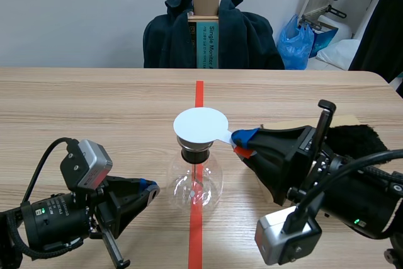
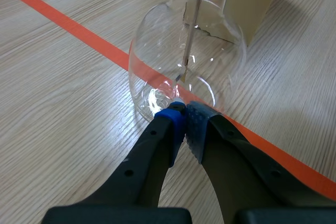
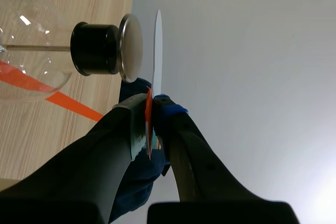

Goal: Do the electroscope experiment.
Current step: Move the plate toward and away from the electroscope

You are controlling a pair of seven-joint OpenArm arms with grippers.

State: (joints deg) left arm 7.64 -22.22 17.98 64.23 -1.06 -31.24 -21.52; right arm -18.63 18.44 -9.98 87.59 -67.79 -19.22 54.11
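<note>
Right end effector point(image 1: 242, 142): round white disc point(image 1: 200, 125) grasped | left end effector point(image 2: 185, 114): clenched empty | risk: clear glass flask point(image 1: 195, 184) toppled by disc.

White disc point(image 1: 200, 125) over glass flask point(image 1: 195, 187), right gripper point(image 1: 242, 141) at its tab.

Left arm point(image 1: 53, 222) matte black all over, rounded casing. Left camera box point(image 1: 88, 163) silver-grey, perched on top, thin black cable point(image 1: 43, 159) looping out. Right arm point(image 1: 356, 203) same black build (looks bulkier from here), tiny green light point(image 1: 357, 222) glowing. Right camera box point(image 1: 286, 239) grey, thick black cables point(image 1: 337, 171) feeding it. Fingers point(image 2: 142, 166) thick, black, wedge-shaped; dotted pads point(image 2: 195, 124) blue and grey-blue.
</note>
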